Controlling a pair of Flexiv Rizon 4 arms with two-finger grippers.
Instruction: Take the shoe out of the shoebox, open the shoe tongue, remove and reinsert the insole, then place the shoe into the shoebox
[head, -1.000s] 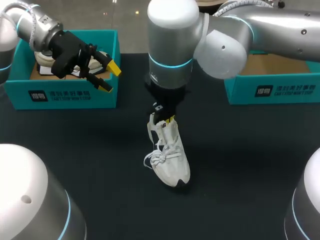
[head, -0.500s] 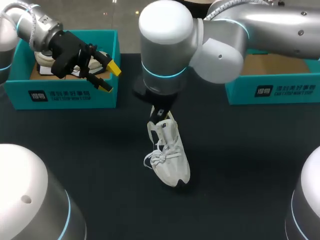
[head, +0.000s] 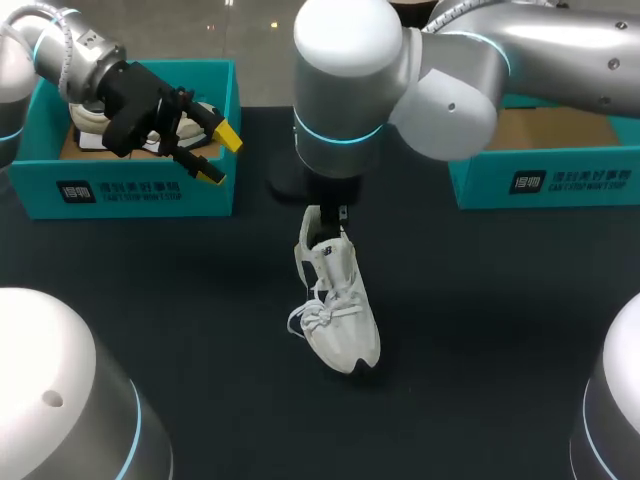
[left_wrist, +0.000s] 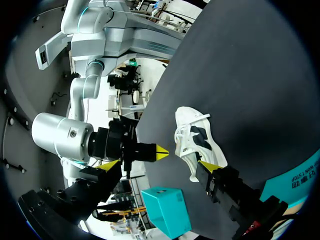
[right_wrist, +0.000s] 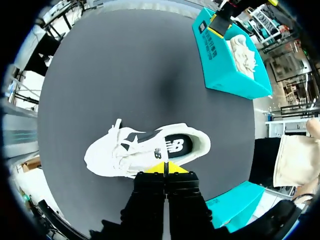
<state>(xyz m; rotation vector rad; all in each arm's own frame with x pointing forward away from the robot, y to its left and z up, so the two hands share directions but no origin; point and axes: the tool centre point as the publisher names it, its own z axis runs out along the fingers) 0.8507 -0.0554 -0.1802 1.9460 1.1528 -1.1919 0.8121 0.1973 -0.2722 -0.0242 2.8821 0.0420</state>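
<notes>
White lace-up sneaker (head: 338, 310) is sat on the dark surface (head: 480, 330), out of its box
Right hand (right_wrist: 165, 168) is seen over the heel end, yellow tips pressed together, nothing gripped; left hand (head: 219, 154) is spread wide and empty above the teal cardboard shoebox (head: 130, 190), well apart from the sneaker

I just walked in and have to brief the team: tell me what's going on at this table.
A white shoe stands on the black table, out of its box. The right hand, fingers shut and empty, hovers just off the shoe's heel; the insole sits inside the shoe. The left hand hangs open over the left shoebox, holding nothing.
</notes>
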